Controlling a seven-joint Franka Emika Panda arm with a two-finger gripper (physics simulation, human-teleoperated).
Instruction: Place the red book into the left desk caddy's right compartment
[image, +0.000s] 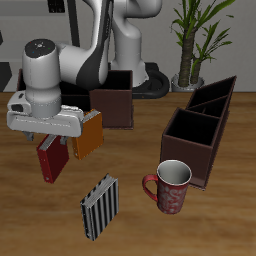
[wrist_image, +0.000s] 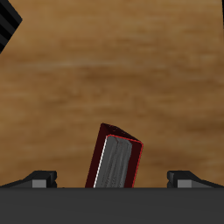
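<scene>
The red book (image: 52, 157) stands tilted on the wooden desk (image: 30, 225), directly below the pincer (image: 53, 138), its upper end reaching up between the fingers. In the wrist view the red book (wrist_image: 115, 161) shows its dark-red cover and pale page edge, leaning, centred between the two fingertips (wrist_image: 40, 178), which stand well apart on either side with clear gaps to the book. The pincer is spread wide and does not touch the book.

Just beside the pincer, toward the desk's middle, the orange book (image: 88, 134) stands tilted, close to the red book and partly behind the pincer's body. Farther back than that sits a dark maroon-brown caddy (image: 113, 103), set square to the desk's edge and near the robot's base. Nearer the desk's front edge than the pincer, the black-and-white striped book (image: 99, 207) stands leaning. Beyond it, a red patterned mug (image: 169, 185) stands upright with its handle turned toward the striped book.

Well apart from the pincer, across the desk, the left desk caddy (image: 200, 130) lies with its long side running diagonally. Its right compartment (image: 187, 133), the large square section, is the end nearest the mug; the two narrow sections lie farther back. A potted plant (image: 190, 40) stands behind the desk.
</scene>
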